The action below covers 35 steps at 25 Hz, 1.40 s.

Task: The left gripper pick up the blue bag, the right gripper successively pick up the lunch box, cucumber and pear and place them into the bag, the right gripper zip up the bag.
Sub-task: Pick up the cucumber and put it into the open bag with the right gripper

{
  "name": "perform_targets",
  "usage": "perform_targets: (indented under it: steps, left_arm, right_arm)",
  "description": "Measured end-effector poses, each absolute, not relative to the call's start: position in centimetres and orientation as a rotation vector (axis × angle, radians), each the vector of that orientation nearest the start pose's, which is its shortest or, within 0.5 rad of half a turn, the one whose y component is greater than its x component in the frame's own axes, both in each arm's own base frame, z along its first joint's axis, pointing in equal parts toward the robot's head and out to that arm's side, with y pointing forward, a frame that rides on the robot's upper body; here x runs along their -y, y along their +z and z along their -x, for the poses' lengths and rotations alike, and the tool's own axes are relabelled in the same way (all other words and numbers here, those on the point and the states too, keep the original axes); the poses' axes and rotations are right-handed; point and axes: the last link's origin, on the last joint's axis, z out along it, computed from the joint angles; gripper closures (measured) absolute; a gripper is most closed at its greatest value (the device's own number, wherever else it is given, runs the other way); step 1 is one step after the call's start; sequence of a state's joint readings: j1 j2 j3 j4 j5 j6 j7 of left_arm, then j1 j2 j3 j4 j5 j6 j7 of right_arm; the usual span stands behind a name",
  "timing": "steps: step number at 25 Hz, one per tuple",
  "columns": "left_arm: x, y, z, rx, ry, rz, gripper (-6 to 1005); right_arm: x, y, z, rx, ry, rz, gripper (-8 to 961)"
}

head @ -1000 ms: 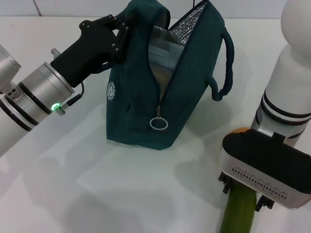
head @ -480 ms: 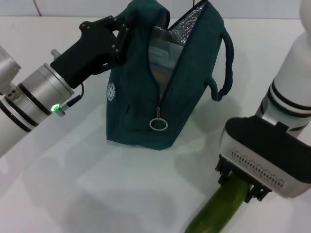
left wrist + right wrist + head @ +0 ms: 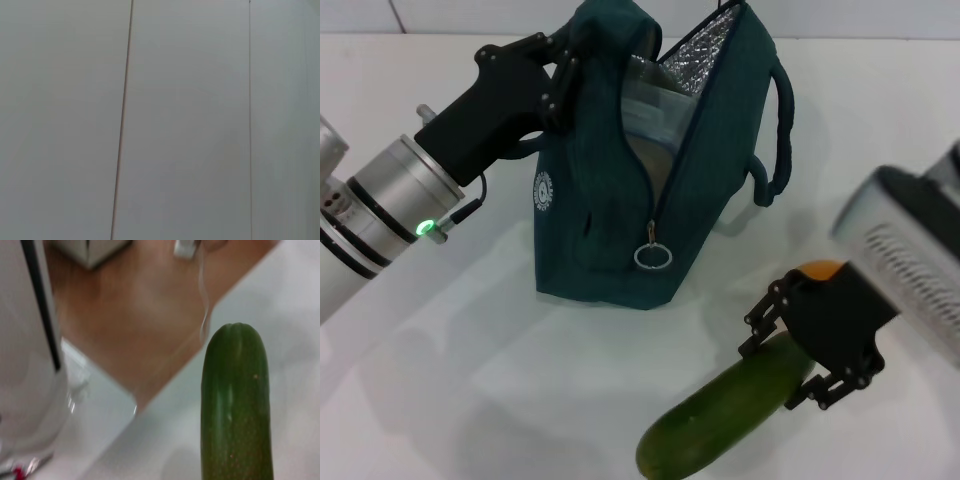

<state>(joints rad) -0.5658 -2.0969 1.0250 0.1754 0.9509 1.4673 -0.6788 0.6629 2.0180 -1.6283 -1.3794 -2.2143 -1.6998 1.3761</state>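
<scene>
A white table [image 3: 470,400] beneath a tiled wall [image 3: 190,120].

The blue bag [image 3: 610,200] is matt woven cloth with a crinkled, shiny foil lining and a metal zip ring [image 3: 652,257]. The cucumber [image 3: 725,405] has glossy, faintly pimpled skin. The table [image 3: 470,380] is smooth white with a soft sheen. The left gripper [image 3: 555,75] looks like matt black plastic.

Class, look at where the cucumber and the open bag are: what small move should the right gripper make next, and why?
Probably lift the cucumber toward the bag. The right gripper is shut on it low over the table, while the left gripper holds the bag open.
</scene>
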Motion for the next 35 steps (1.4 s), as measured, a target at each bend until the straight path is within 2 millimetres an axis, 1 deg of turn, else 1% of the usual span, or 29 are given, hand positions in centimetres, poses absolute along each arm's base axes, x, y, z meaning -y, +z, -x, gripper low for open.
perform_targets:
  steps: [3,7,10,12,15,18,19,22,25,30,32,35]
  left_arm:
    - [-34.3,-2.3,23.4,0.343,-1.206,2.097,947]
    - [-34.4,-2.4,23.5,0.342,-1.201,2.1,946]
    - [-34.3,-2.4,23.4,0.342,-1.201,2.103,946]
    - [-34.4,-2.5,23.4,0.34,-1.201,2.106,946]
    - [-34.3,-2.5,23.3,0.337,-1.201,2.111,946]
    - [-34.3,-2.6,23.3,0.334,-1.201,2.119,946]
    - [-34.3,-2.7,23.2,0.332,-1.202,2.123,946]
    - [-34.2,-2.7,23.1,0.323,-1.209,2.132,946]
    - [-33.9,-2.8,23.0,0.314,-1.219,2.143,946]
    - [-33.8,-2.9,22.9,0.31,-1.225,2.148,946]
    - [-33.7,-2.9,22.9,0.309,-1.225,2.154,946]
    - [-33.7,-3.1,22.7,0.304,-1.226,2.165,946]
  right_arm:
    - [-29.9,-1.7,-13.0,1.109,-0.195,3.144,369]
    - [-29.6,0.6,-13.8,1.027,0.102,3.089,362]
    - [-29.6,2.7,-14.3,0.887,0.363,3.012,356]
    - [-29.6,3.7,-14.5,0.801,0.498,2.96,353]
    - [-29.8,4.8,-14.8,0.7,0.635,2.886,347]
    - [-30.7,5.6,-14.9,0.543,0.809,2.778,342]
    - [-31.4,5.9,-15.1,0.451,0.9,2.722,340]
    - [-32.8,6.7,-15.3,0.254,1.108,2.583,335]
    - [-34.1,7.0,-15.4,0.134,1.231,2.514,330]
    - [-36.1,6.3,-14.8,-0.031,1.281,2.555,321]
    - [-37.2,5.5,-14.6,-0.132,1.29,2.584,317]
    - [-38.5,3.9,-14.2,-0.266,1.292,2.653,312]
